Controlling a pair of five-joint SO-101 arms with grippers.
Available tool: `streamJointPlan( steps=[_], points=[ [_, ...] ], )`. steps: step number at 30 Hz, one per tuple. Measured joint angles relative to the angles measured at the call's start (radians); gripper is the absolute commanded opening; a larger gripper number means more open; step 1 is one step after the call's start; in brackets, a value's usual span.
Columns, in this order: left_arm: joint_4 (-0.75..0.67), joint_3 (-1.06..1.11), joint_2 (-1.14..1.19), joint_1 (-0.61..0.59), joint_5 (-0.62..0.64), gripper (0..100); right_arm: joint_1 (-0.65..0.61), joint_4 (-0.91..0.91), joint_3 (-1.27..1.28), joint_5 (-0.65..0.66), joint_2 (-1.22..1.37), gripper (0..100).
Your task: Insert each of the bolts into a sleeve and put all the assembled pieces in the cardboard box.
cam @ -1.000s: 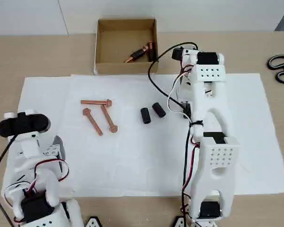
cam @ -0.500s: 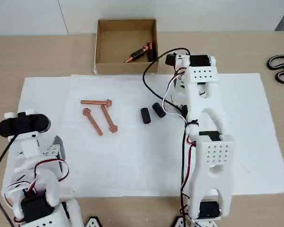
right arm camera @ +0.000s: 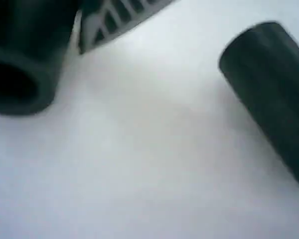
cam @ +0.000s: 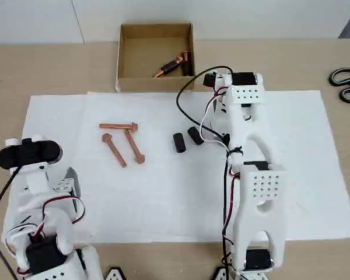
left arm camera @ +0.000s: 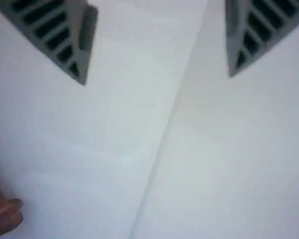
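Sleeves (cam: pixel 179 142) lying flat mid-table, long axes roughly toward the far edge, just off the right gripper (right arm camera: pixel 120 20) toward the left edge. It's the nearer one; open or closed, can't tell.

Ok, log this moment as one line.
bolts: three loose | sleeves: two loose, by right arm | cardboard box: holds assembled piece | left gripper: open

Three copper bolts (cam: pixel 119 126) are lying flat in a loose cluster on the white sheet (cam: pixel 163 192). Two black sleeves (cam: pixel 179 142) are lying on their sides just beside each other, apart from the bolts. The open cardboard box (cam: pixel 119 58) is holding assembled pieces (cam: pixel 172 65).
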Motion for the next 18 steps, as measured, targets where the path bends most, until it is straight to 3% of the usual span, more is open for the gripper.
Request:
streamJointPlan(
  steps=[12, 18],
  points=[
    [0.000, 0.000, 0.000, 0.000, 0.000, 17, 0.011, 0.012, -0.025, 0.002, -0.006, 0.3],
    [0.011, -0.003, 0.000, 0.000, 0.000, 18, 0.002, 0.020, -0.018, 0.020, -0.167, 0.3]
  ],
)
